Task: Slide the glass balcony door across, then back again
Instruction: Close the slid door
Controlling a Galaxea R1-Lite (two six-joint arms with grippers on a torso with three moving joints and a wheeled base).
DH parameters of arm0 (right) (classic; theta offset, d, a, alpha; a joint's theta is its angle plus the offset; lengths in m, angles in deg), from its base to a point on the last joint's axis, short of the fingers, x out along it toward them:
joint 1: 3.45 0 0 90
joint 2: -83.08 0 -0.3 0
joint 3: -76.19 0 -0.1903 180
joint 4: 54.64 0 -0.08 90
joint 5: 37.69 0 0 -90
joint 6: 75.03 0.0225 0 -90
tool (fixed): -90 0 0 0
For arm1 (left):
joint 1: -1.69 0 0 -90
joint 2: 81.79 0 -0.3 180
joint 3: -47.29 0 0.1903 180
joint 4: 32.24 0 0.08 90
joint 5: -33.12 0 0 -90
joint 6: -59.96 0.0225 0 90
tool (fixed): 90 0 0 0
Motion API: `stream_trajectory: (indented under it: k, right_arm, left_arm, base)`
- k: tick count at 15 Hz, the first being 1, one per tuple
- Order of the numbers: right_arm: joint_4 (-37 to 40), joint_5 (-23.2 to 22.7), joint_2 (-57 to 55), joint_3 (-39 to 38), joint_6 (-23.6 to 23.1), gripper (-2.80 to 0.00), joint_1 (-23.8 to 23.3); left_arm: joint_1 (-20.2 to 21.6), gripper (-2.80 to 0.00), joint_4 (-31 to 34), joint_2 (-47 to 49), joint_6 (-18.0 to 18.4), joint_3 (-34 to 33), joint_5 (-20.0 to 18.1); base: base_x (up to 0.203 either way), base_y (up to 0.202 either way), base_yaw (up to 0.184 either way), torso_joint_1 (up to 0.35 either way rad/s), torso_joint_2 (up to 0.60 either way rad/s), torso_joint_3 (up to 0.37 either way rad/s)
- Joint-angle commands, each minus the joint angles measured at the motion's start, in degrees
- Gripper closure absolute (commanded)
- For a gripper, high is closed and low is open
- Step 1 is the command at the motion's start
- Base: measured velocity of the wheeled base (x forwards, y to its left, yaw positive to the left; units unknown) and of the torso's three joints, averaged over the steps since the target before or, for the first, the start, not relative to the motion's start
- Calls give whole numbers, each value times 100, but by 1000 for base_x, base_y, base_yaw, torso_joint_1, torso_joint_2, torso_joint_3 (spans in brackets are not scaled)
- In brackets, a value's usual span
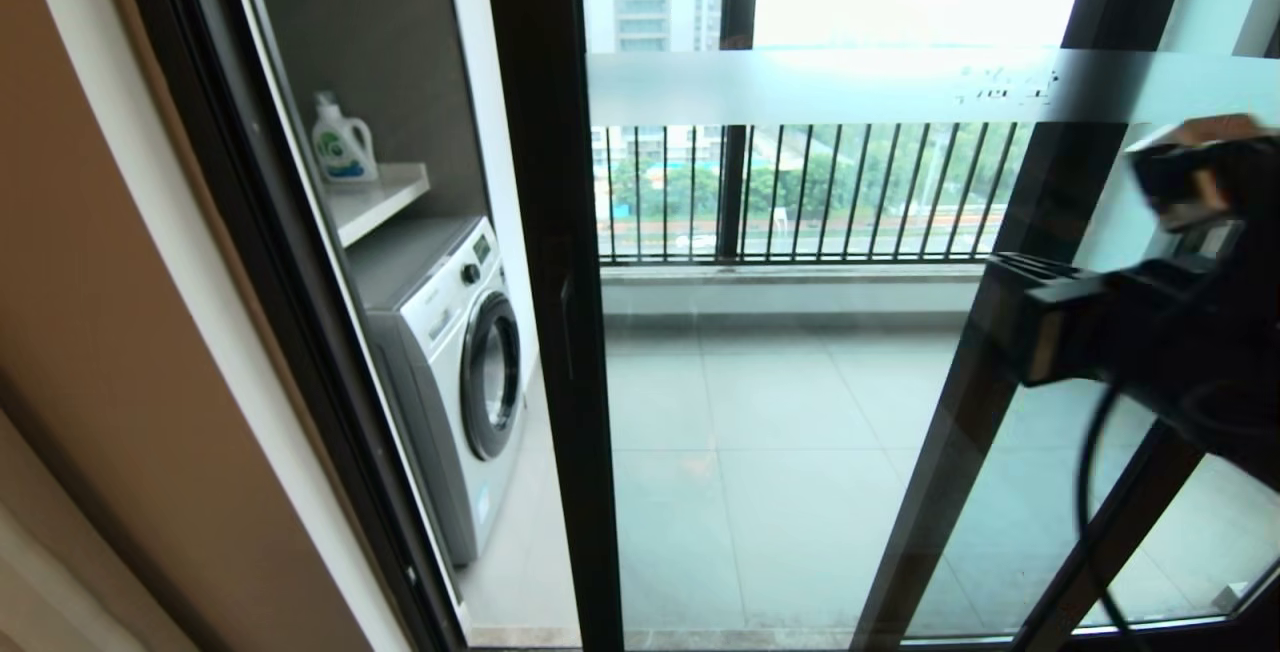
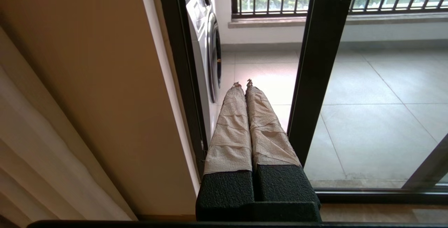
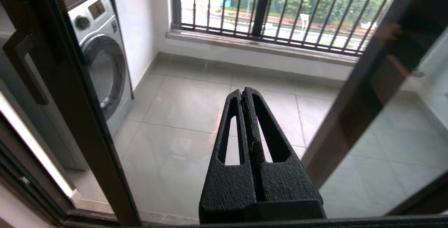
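Note:
The glass balcony door has a dark frame and a frosted band with faint characters. Its left stile stands away from the door jamb, leaving an open gap. A small dark handle sits on that stile. My right gripper is shut and empty, held before the glass near the door's right stile; its black fingertips point at the pane. My left gripper, wrapped in beige tape, is shut and empty, pointing into the gap beside the left stile. It is out of the head view.
Through the gap stand a white washing machine and a detergent bottle on a shelf. A black railing lines the balcony's far side. A tan wall and a curtain close off the left.

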Motion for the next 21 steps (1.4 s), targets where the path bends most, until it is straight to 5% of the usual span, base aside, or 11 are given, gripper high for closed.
stream_trajectory:
  k: [1, 8, 14, 21]
  right_arm:
    - [1002, 128, 2163, -301, -53, 0, -426]
    - [3175, 101, 5190, -720, -575, 0, -2587]
    - [3485, -1477, 6939, -2615, -651, 0, -2984]
    - [3502, -1861, 6981, -2470, -35, 0, -3007]
  left_arm:
    - [4, 0, -2, 7, -3, 0, -2]
    - [7, 0, -2, 7, -3, 0, 3]
    - [5, 0, -2, 7, -3, 0, 4]
    - [-2, 0, -2, 7, -3, 0, 4]
  base:
    - [0, 0, 0, 0, 0, 0]
    - [0, 0, 0, 0, 0, 0]
    - [0, 0, 0, 0, 0, 0]
    - [0, 0, 0, 0, 0, 0]
